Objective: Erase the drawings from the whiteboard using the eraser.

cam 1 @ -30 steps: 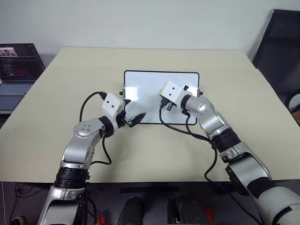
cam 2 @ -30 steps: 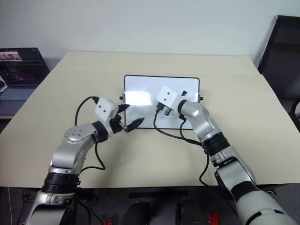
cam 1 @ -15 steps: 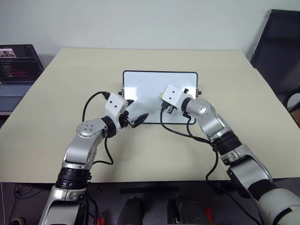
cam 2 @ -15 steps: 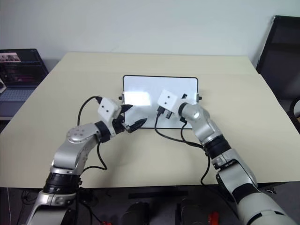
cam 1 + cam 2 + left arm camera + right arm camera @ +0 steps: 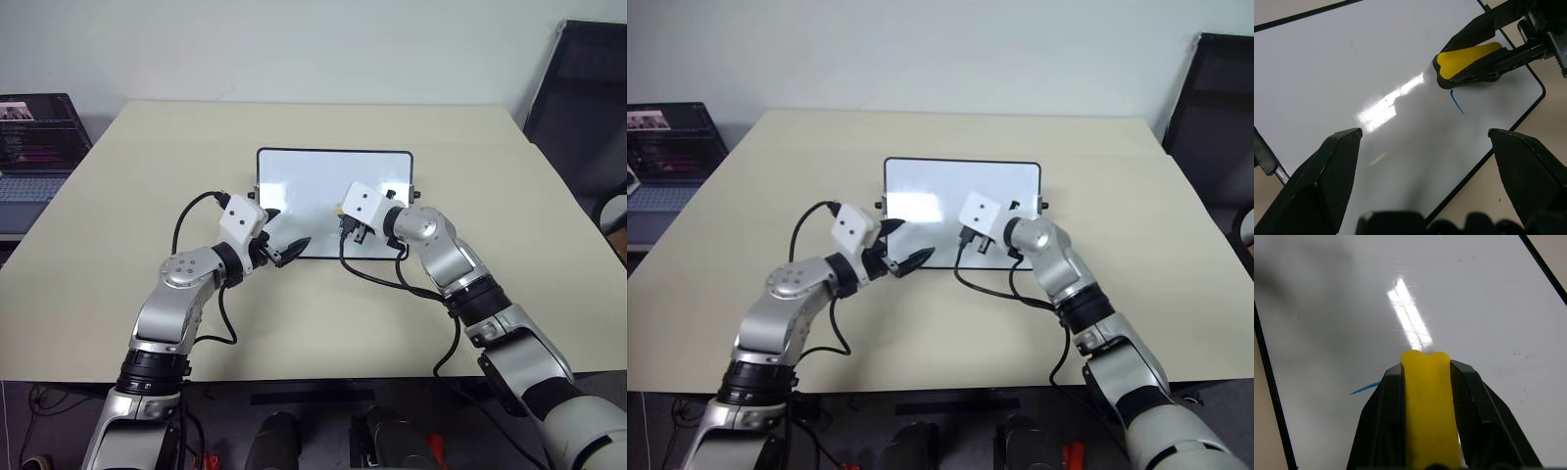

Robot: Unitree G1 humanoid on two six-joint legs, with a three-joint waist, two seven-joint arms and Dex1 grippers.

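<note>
The whiteboard (image 5: 304,181) lies flat in the middle of the table. My right gripper (image 5: 343,217) is shut on the yellow eraser (image 5: 1469,58), which presses on the board near its middle. One of the drawings, a short blue stroke (image 5: 1457,102), lies on the board right beside the eraser's tip; the right wrist view has the same stroke (image 5: 1365,388) next to the eraser (image 5: 1430,401). My left gripper (image 5: 284,250) stands open at the board's near left corner with nothing between its fingers (image 5: 1327,181).
The beige table (image 5: 147,176) has wide free room around the board. An open laptop (image 5: 34,147) sits off its left edge and a black chair (image 5: 578,98) stands at the far right. Black cables hang from both wrists.
My right gripper has slid the eraser slightly toward the board's near edge. The left gripper has stayed at its corner. The camera view has shifted a little.
</note>
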